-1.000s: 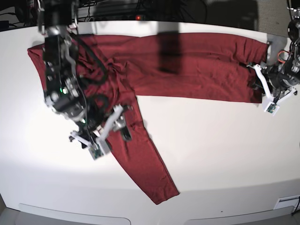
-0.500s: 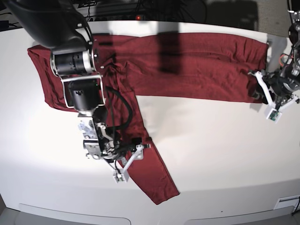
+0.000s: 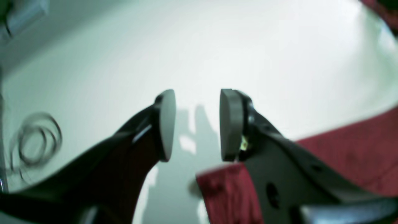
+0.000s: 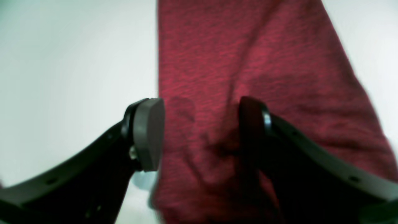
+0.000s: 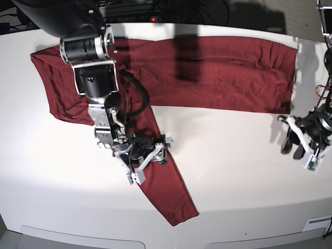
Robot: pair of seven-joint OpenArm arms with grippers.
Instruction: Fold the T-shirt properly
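where the white table [image 5: 233, 155] runs broad and glossy under bright light, the maroon t-shirt [image 5: 218, 72] lies spread along its far side, wrinkled at the far-left end, with one long sleeve [image 5: 166, 176] trailing diagonally toward the near edge. behind the table the room is dark, with cables and a small red light [image 5: 153, 19] at the back. the right pincer [image 5: 150, 158] hangs over the sleeve, jaws apart, one finger above bare table and the other above cloth in its wrist view, gripping nothing. the left pincer [image 5: 295, 142] hovers over bare table just off the shirt's near corner, jaws parted and empty. a coiled cable [image 3: 37, 140] shows, blurred, in the left wrist view.
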